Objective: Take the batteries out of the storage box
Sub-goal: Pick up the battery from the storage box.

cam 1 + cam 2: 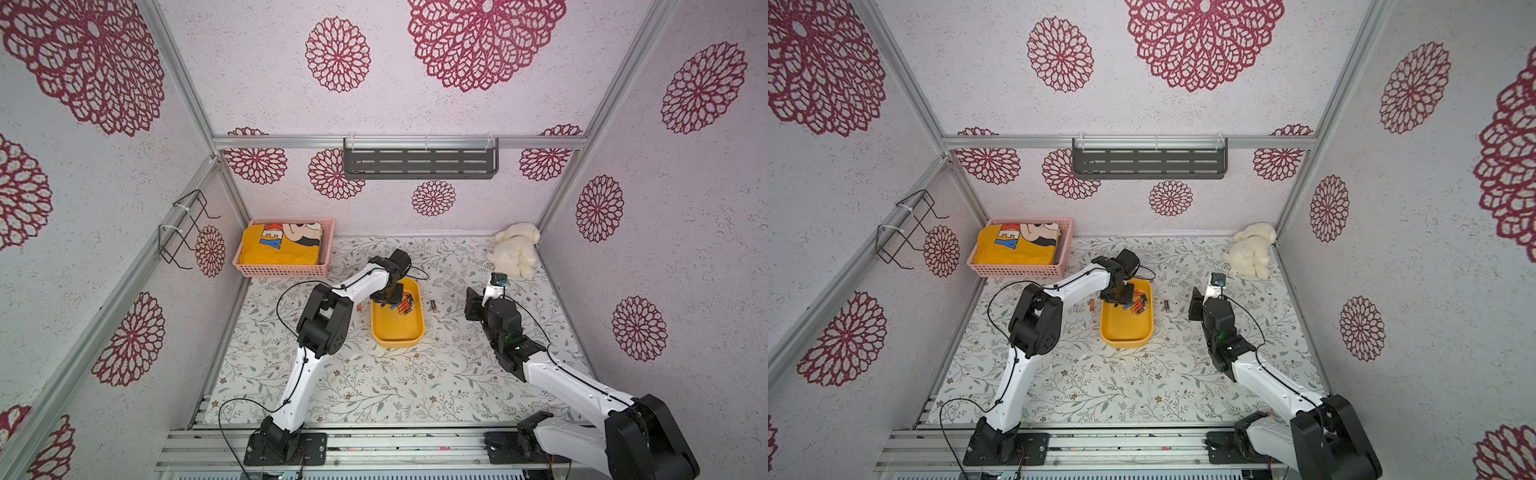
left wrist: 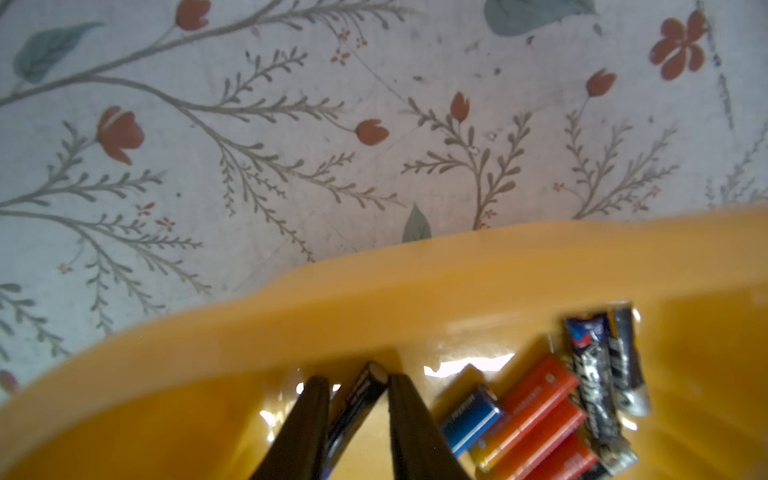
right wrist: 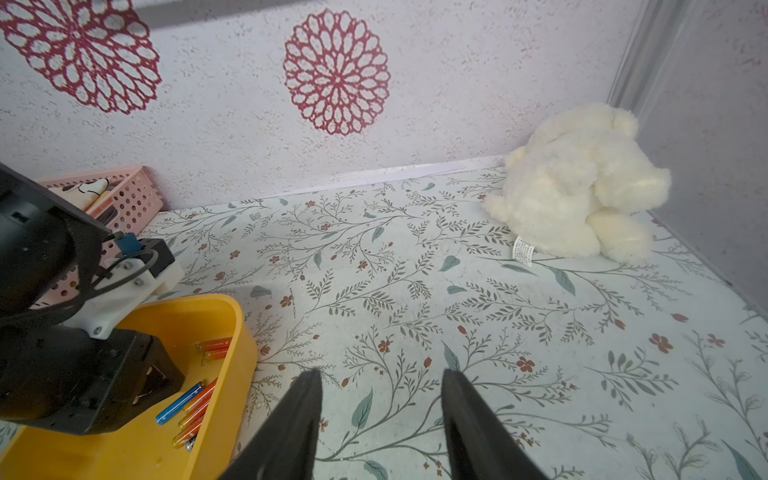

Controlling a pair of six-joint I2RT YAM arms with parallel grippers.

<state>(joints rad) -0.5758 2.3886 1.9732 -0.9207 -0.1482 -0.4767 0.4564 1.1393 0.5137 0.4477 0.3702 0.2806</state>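
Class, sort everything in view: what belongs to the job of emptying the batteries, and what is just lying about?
Job: storage box; batteries inside it; left gripper, black battery between its jaws; orange battery and dark battery on the table.
Lying about: pink basket; plush toy; wall shelf.

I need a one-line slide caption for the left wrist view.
Left gripper straddles a black battery inside the yellow box, beside more batteries.

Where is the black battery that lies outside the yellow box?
In both top views, the black battery lies on the table beside the storage box, on its side toward the right arm.
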